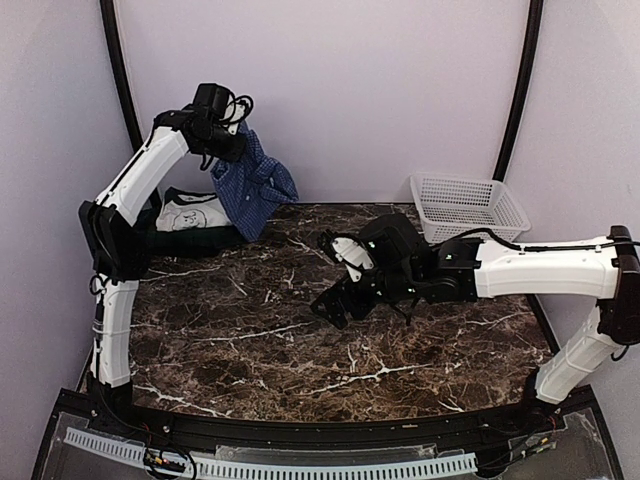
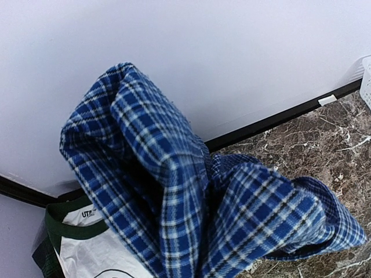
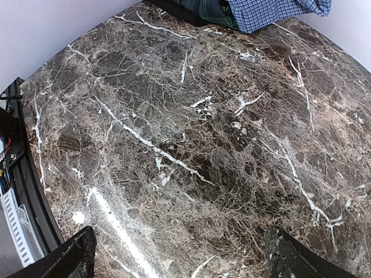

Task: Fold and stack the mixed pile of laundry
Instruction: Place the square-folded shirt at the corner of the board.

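The left tool [image 1: 222, 138] is clenched on the blue-and-white check shirt [image 1: 255, 185], raised above the far-left corner of the counter [image 1: 300, 350]. The shirt hangs bunched from the tool. Its lower folds reach the counter surface just beside the back wall. In the left wrist view the fabric fills the centre of the frame in heavy folds; the tool's own fingers do not show there.

Below and left of the shirt, a white garment with dark green trim [image 1: 190, 212] lies flat on a folded dark green garment at the far-left corner, partly overlapped by the shirt. In the right wrist view a dark green plaid garment [image 3: 200, 7] lies just beside the shirt's hem at the far edge.

The right tool [image 1: 335, 280] is released, jaws spread wide, low over bare counter near the centre and well apart from the garments.

A white lattice basket [image 1: 470, 205] stands at the far-right corner.
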`<state>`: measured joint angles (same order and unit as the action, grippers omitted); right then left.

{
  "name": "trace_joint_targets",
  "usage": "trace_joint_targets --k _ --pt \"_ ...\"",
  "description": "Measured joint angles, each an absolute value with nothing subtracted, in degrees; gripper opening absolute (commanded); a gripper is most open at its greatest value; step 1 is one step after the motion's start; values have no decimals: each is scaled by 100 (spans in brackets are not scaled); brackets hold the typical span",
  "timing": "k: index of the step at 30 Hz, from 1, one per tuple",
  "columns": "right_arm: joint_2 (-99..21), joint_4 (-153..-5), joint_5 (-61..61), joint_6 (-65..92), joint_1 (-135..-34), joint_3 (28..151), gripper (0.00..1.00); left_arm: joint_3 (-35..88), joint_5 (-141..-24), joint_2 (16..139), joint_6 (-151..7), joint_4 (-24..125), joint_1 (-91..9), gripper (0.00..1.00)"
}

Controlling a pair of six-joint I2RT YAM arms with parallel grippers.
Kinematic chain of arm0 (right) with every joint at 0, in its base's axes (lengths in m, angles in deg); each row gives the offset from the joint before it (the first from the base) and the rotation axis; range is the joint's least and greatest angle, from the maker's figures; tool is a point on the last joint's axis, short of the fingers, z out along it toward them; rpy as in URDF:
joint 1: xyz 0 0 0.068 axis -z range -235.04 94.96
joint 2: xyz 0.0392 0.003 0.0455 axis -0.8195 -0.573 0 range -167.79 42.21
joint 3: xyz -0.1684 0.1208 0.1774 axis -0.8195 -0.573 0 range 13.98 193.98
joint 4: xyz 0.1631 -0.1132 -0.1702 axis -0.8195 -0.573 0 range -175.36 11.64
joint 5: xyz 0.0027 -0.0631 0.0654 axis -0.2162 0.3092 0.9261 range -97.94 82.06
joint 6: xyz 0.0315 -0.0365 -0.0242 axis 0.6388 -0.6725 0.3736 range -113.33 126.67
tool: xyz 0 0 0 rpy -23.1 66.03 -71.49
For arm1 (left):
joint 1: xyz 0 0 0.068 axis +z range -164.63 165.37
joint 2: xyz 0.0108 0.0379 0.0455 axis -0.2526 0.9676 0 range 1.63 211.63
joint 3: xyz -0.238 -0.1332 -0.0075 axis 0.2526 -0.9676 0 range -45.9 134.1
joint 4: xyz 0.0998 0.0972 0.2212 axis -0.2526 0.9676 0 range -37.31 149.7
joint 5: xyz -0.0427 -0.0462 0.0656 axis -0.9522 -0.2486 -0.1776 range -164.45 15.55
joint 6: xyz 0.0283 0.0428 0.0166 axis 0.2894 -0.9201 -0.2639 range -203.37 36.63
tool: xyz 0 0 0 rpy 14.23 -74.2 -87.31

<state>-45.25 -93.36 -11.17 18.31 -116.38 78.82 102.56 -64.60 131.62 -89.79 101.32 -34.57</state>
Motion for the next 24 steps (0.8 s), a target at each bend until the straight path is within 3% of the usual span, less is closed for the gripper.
trace_joint_targets --k 24 --pt "-5159 -9520 -1082 1588 -11636 8577 99 9578 -7927 13213 -8142 10070 -972 0"
